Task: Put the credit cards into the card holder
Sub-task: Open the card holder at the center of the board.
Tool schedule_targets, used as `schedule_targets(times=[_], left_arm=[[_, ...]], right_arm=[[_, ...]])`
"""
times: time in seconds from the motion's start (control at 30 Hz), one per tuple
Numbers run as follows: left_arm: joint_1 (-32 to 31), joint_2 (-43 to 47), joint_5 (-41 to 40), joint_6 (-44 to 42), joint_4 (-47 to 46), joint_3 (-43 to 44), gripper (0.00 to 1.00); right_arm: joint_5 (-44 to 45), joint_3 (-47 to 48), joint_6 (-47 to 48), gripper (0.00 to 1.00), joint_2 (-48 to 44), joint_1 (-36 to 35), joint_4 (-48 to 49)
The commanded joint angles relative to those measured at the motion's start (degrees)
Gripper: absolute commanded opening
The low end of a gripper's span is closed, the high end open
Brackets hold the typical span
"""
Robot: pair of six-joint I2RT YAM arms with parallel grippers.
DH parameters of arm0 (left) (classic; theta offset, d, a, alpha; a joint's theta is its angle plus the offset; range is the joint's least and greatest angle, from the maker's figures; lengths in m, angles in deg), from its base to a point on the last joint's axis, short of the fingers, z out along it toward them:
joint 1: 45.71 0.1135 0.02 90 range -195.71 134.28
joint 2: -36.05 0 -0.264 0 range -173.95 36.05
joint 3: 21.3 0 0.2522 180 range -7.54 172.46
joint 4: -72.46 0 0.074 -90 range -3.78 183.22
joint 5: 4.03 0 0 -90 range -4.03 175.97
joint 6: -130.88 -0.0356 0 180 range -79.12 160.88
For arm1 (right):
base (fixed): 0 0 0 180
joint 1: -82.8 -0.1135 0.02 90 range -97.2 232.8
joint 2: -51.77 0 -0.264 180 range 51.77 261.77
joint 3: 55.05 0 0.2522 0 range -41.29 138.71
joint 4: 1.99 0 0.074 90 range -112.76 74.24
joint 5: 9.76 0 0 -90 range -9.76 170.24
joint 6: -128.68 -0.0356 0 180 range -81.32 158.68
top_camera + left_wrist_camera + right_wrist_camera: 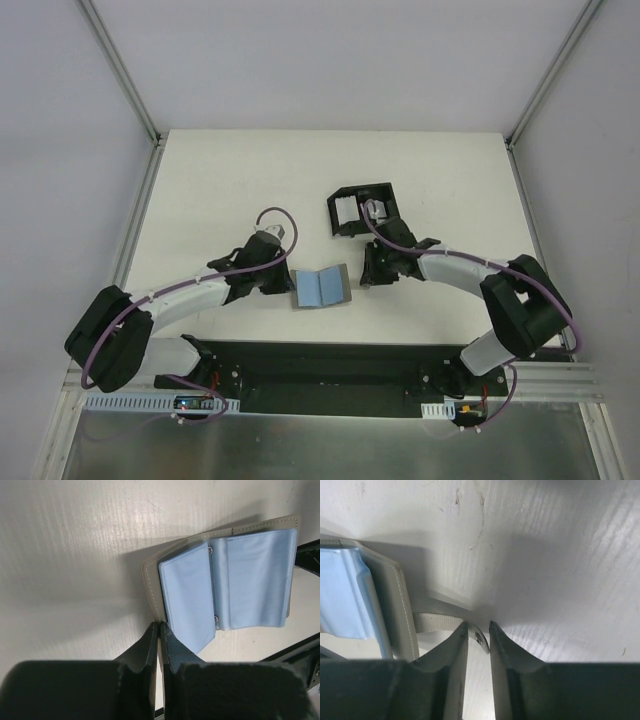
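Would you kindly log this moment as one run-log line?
card holder: open, blue inside up | left gripper: shut at its edge | right gripper: on closing tab | cards: none inserted yet

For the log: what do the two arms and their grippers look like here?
Both arms have white link shells with black joints. A purple cable loops along the left arm, another along the right arm. The left gripper and right gripper have black, wedge-shaped fingers.

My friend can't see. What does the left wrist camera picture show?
An open grey card holder with pale blue sleeves lies on the white table. The left gripper, nearly closed, pinches its near-left edge.
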Motion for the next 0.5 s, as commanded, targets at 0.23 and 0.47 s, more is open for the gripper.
schedule_targets(times=[0.23,0.47], left_arm=[[-0.04,4.32,2.45,3.47,-0.13,0.01,0.00],[-0.12,5.21,2.45,3.64,0.22,-0.17,0.00]], right_arm=[[-1.92,4.35,-3.49,0.37,-16.21,0.04,-3.95],[-8.16,6.19,-7.53,0.31,-12.54,-4.17,2.64]])
